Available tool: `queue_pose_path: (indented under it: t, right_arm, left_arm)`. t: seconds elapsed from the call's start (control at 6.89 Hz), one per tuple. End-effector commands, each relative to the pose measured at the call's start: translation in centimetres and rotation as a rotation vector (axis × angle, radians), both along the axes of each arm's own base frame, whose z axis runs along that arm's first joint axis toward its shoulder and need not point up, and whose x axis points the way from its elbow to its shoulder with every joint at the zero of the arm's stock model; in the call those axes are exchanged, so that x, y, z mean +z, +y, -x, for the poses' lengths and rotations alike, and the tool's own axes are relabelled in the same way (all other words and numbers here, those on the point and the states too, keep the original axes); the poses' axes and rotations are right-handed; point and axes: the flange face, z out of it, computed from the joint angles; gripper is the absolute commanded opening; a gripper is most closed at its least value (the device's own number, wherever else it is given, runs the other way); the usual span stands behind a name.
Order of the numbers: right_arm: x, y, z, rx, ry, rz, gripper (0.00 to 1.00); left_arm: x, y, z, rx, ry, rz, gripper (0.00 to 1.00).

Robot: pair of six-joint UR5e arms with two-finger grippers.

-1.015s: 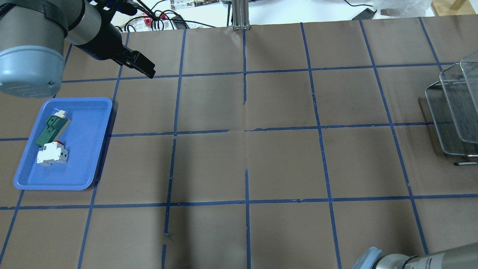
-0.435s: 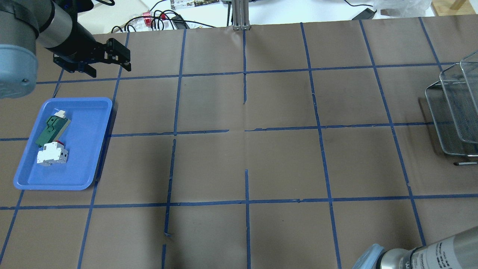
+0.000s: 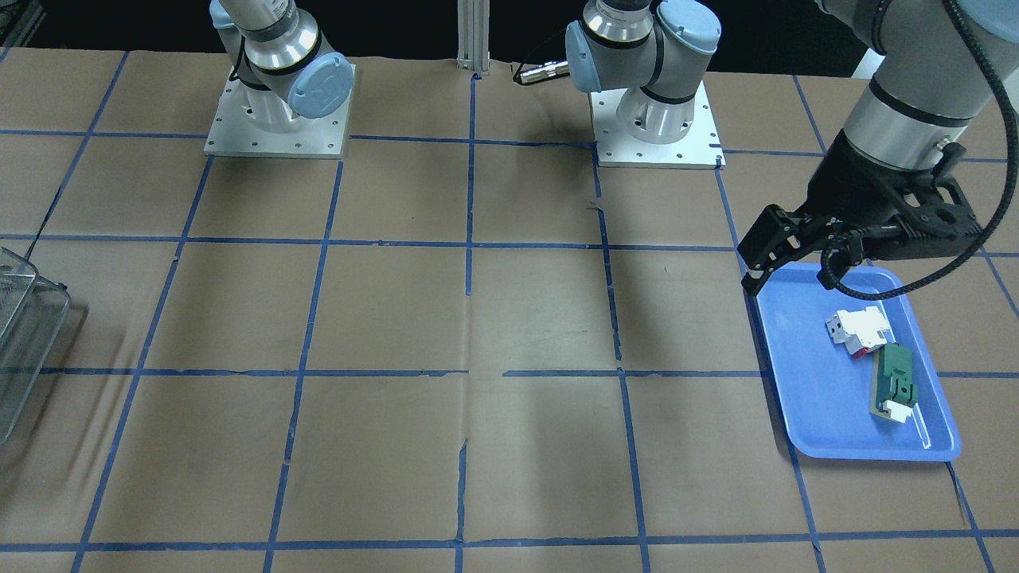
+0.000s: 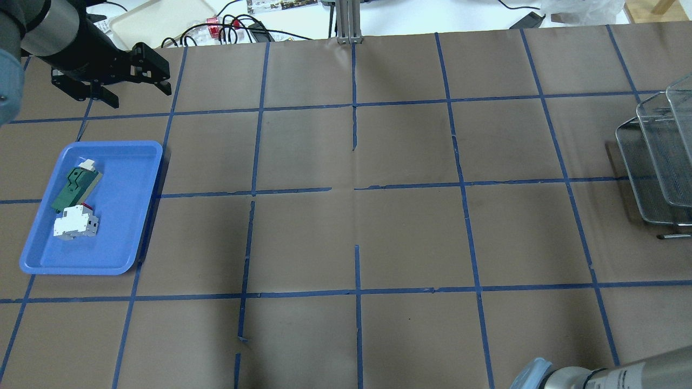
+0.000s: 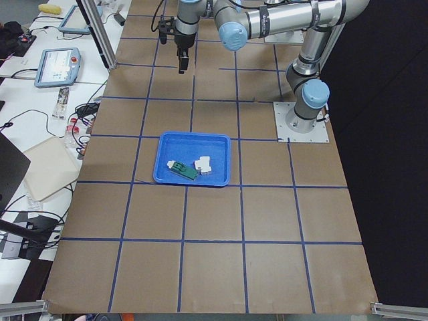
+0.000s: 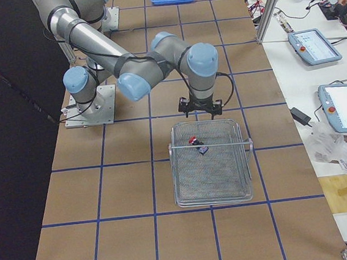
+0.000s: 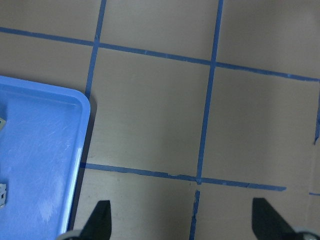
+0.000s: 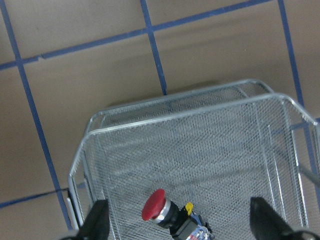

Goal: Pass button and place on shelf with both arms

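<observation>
Since the small push-button with the red mushroom cap (image 8: 169, 215) already lies on its side inside the silver wire-mesh shelf (image 8: 200, 145), I judge the pass and the placing done. Only drawing both arms clear seems left.

Counting from the left: my left claw (image 7: 182, 222) hangs above the table near one blue plastic tray (image 4: 124, 216), fingers spread wide and empty. That tray holds two parts close together: one flat green part (image 4: 73, 189) and one white-and-red block (image 4: 75, 224). At the far right stands one shelf with one button in it. My right claw (image 6: 201, 111) hovers over the shelf's near end, released too, gripping nothing.
</observation>
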Motion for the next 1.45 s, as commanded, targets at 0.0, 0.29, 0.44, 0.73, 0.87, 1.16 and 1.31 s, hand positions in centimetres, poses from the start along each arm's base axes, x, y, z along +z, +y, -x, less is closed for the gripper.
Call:
queue_pose_path:
  t: [0.0,0.29,0.44,0.73,0.87,1.16,1.31]
  right_arm:
    - [6.5,0.9,-11.9,-0.211,-0.016,0.012,1.0]
    - [9.3,1.4,-28.1,-0.402,-0.041,-0.004,1.0]
    - [9.6,1.9,-35.2,-0.54,-0.06,-0.022,1.0]
    - [8.2,4.0,-46.6,-0.817,-0.06,-0.077,1.0]
    - [6.6,4.4,-48.4,-0.923,-0.071,-0.074,1.0]
    - [3.1,1.6,-46.9,-1.105,0.024,0.003,1.0]
    - [2.5,0.3,-46.3,-1.169,0.062,0.069,1.0]
  left_arm:
    - [2.3,0.2,6.7,-0.048,-0.017,0.006,1.0]
    - [1.9,2.0,7.7,-0.044,-0.075,-0.063,1.0]
    - [2.6,2.4,7.6,-0.043,-0.079,-0.054,1.0]
    - [3.5,3.1,8.0,-0.036,-0.072,-0.036,1.0]
    - [4.3,3.5,8.5,-0.045,-0.071,-0.019,1.0]
    - [4.3,4.0,8.5,-0.057,-0.08,-0.023,1.0]
    - [4.2,4.0,8.5,-0.05,-0.076,-0.026,1.0]
